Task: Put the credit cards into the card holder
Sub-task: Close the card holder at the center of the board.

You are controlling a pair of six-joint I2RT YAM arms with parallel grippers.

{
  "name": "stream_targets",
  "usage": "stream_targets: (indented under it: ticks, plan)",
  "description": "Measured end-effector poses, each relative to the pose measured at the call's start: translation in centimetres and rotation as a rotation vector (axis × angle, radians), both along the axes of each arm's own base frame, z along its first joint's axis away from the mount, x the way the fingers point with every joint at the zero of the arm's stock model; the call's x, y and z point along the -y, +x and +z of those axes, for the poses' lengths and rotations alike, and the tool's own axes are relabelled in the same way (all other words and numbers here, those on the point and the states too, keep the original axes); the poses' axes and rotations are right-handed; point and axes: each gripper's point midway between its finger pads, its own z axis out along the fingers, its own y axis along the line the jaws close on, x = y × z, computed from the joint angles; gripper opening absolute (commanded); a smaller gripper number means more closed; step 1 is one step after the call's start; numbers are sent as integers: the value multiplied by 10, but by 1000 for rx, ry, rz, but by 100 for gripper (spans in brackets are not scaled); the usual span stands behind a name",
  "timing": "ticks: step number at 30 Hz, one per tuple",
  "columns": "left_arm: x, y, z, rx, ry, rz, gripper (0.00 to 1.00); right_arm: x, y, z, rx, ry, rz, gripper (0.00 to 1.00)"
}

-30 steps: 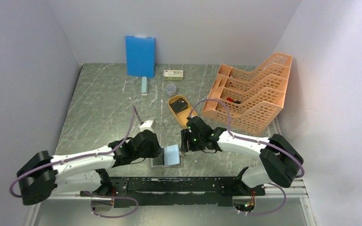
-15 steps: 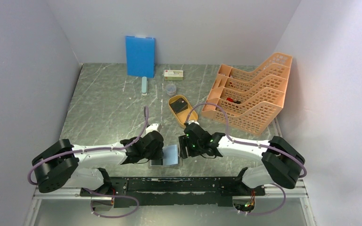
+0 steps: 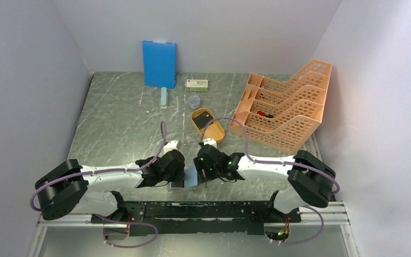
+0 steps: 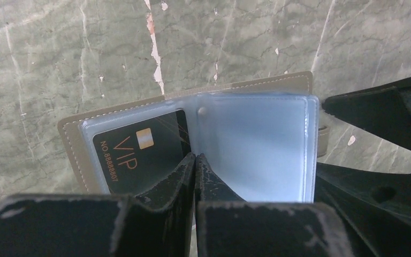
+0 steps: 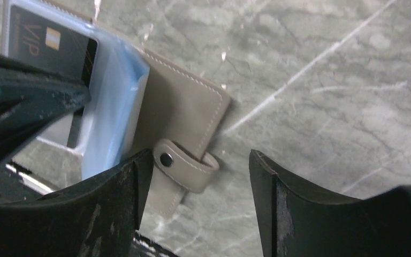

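Your left tool (image 4: 195, 159) has its two fingers pressed together. The tips rest on the clear sleeves (image 4: 257, 142) of the card holder (image 4: 70, 147), right at the fold. You cannot tell whether a sleeve is nipped between them.

The card holder lies open on the bench (image 3: 118, 123) at its 6 o'clock edge, between your two tools. In the left wrist view, a black VIP card (image 4: 139, 155) sits inside the sleeve on the 9 o'clock side. The sleeve on the 3 o'clock side is pale and shiny.

Your right tool (image 5: 200, 158) stands wide open with nothing in its grip. The holder's snap strap (image 5: 184, 167) lies between its fingers, closest to the one at 9 o'clock.

At 12 o'clock from the holder, well apart from it, the orange oval tray (image 3: 218, 135) holds dark credit cards (image 3: 204, 120).
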Motion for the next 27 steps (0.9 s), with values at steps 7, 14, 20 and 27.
stream_targets:
  ticks: [7,14,20,27]
  plan:
    - [0,0,0,5,-23,15,8,-18,9,-3,77,-72,-3,67]
    - [-1,0,0,9,-36,21,8,-5,17,2,148,-147,-87,54]
    - [-1,0,0,11,-45,27,8,18,16,7,165,-182,-141,44]
    - [-1,0,0,11,-44,27,9,33,8,0,140,-209,-154,26]
